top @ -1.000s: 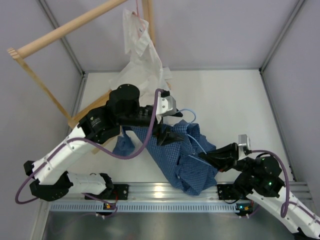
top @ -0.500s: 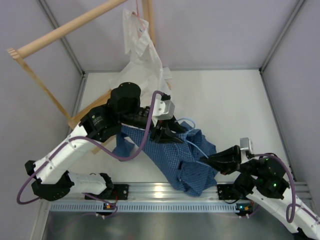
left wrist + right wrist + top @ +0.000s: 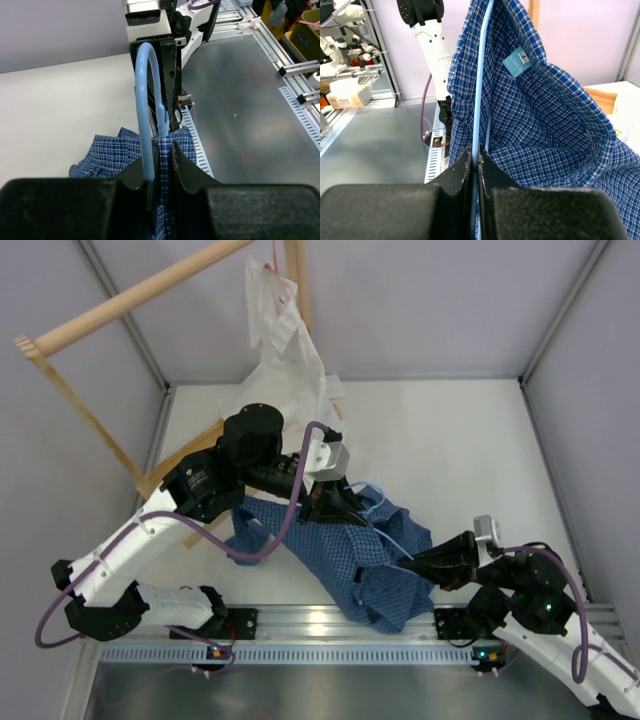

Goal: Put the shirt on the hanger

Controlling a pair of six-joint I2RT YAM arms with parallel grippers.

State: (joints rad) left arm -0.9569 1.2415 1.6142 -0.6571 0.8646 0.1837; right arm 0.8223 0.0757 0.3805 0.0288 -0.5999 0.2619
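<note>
Left wrist | left gripper (image 3: 161, 150) pinched on hanger (image 3: 141, 100) wire and shirt (image 3: 110, 155) cloth | right gripper (image 3: 475, 155) clamps wire too | shirt likely soft, light, floppy: you take the collar; wire thin, springy

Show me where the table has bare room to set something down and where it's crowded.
Biggest bare patch: the table back right, between the walls and the blue shirt. A thin strip front left, between the left arm and that shirt. Crowded: back left, with the white shirt and wooden rack; front centre, where the left gripper and right gripper meet the hanger.
</note>
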